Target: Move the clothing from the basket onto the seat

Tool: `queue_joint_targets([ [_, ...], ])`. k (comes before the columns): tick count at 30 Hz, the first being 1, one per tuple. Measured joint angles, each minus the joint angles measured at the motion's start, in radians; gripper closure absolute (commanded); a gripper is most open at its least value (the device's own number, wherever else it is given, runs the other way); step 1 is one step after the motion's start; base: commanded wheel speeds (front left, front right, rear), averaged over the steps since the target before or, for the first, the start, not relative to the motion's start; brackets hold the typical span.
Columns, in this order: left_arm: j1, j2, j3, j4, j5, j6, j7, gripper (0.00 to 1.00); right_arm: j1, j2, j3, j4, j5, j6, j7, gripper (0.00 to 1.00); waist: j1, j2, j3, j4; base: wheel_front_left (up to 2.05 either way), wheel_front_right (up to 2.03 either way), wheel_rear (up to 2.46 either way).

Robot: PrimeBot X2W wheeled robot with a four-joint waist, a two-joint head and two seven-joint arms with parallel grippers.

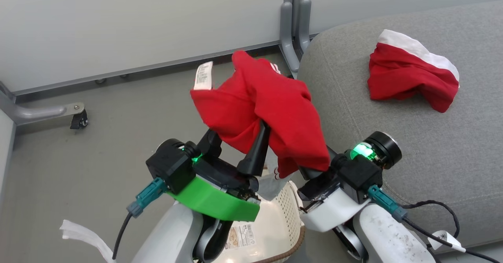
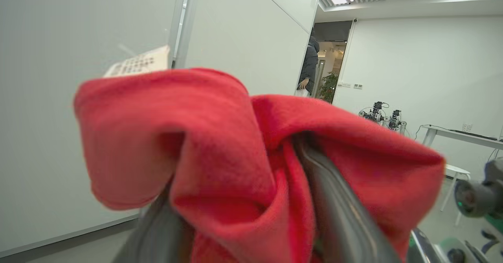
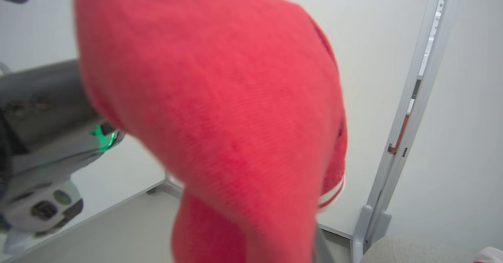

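One piece of red clothing (image 1: 271, 109) with a white care tag hangs in the air above the cream basket (image 1: 275, 219), draped over both grippers. My left gripper (image 1: 239, 131) is open, and its two dark fingers (image 2: 342, 216) stand spread apart under the cloth. My right gripper (image 1: 314, 164) comes in from the right and is shut on the clothing's lower right edge, its fingertips buried in the fabric (image 3: 243, 117). A second red and white garment (image 1: 412, 74) lies crumpled on the grey seat (image 1: 432, 149) to the right.
A grey partition wall with a metal post foot (image 1: 292, 31) stands behind, close to the seat's corner. A caster wheel (image 1: 78, 119) sits on the floor at the left. A person (image 2: 310, 66) stands in a far doorway.
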Motion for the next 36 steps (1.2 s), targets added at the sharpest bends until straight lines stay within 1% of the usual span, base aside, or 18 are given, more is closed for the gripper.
queue_joint_targets([
  [8,0.01,0.0,0.03,0.048,0.033,0.0,0.0,0.0,0.005,0.004,-0.032,-0.015,0.007,0.0,0.0,1.0,0.0,0.0,0.005,0.004,0.0,0.0,0.0],
  [18,0.065,0.009,0.075,0.113,0.078,0.0,0.0,0.0,0.026,0.007,-0.118,-0.021,0.016,0.0,0.0,1.0,0.0,0.0,0.0,0.015,0.0,0.0,0.0],
  [31,0.155,0.04,0.194,0.181,0.121,0.0,0.0,0.0,0.065,0.011,-0.23,-0.033,0.016,0.0,0.0,1.0,0.0,0.0,-0.01,0.046,0.0,0.0,0.0],
  [36,0.216,0.057,0.276,0.219,0.165,0.0,0.001,0.0,0.105,0.021,-0.292,-0.044,0.018,0.0,0.0,1.0,0.0,0.0,-0.014,0.066,0.0,0.0,0.0],
])
